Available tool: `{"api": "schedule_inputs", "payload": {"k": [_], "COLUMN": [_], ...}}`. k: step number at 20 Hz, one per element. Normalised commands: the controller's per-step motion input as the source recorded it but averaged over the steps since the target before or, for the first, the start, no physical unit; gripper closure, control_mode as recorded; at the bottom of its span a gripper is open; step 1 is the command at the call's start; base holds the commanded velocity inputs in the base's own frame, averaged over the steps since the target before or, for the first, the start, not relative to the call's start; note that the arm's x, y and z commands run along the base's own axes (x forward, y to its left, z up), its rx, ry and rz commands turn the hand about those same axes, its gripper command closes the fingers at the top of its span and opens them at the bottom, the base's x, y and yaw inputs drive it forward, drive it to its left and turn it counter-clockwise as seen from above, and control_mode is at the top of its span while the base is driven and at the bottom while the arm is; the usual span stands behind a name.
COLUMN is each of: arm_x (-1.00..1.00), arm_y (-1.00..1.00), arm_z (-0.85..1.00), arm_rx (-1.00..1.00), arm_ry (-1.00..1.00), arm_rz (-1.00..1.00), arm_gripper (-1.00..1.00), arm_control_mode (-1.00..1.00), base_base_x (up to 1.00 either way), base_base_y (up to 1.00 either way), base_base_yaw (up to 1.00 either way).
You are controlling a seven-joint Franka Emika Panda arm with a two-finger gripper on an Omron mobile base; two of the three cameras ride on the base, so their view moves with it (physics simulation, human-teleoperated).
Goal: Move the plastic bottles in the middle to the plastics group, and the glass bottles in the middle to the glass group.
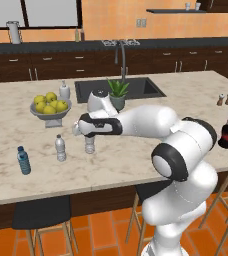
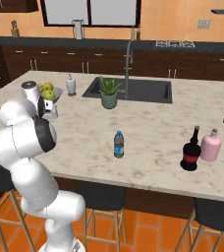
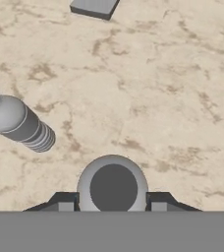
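Gripper (image 3: 113, 204) clenched around a clear bottle (image 3: 113, 184); another clear bottle (image 3: 18, 123) lies at ten o'clock, fruit bowl (image 1: 50, 113) beyond.

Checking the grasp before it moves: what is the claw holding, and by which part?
The claw grips a clear water bottle from above, its fingers on either side just below the cap.
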Motion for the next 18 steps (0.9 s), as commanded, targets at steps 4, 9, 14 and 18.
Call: {"api": "schedule_inputs", "payload": {"k": [4,9,14,18], "arm_x": [0.06,-0.01,-0.02,0.0], "arm_y": [0.26,0.25,0.15,0.03], "arm_z": [0.0,0.0,-0.23,-0.41], "arm_rx": [0.0,0.0,0.0,0.0], "arm_ry": [0.0,0.01,0.0,-0.02], "arm_rz": [0.12,0.13,0.1,0.06], "arm_gripper": [1.0,1.0,1.0,1.0], "arm_control_mode": [-1.0,-1.0,-1.0,-1.0], "base_base_x": [0.0,0.0,0.0,0.0], "base_base_y": [0.0,0.0,0.0,0.0], "base_base_yaw": [0.0,0.0,0.0,0.0]}}
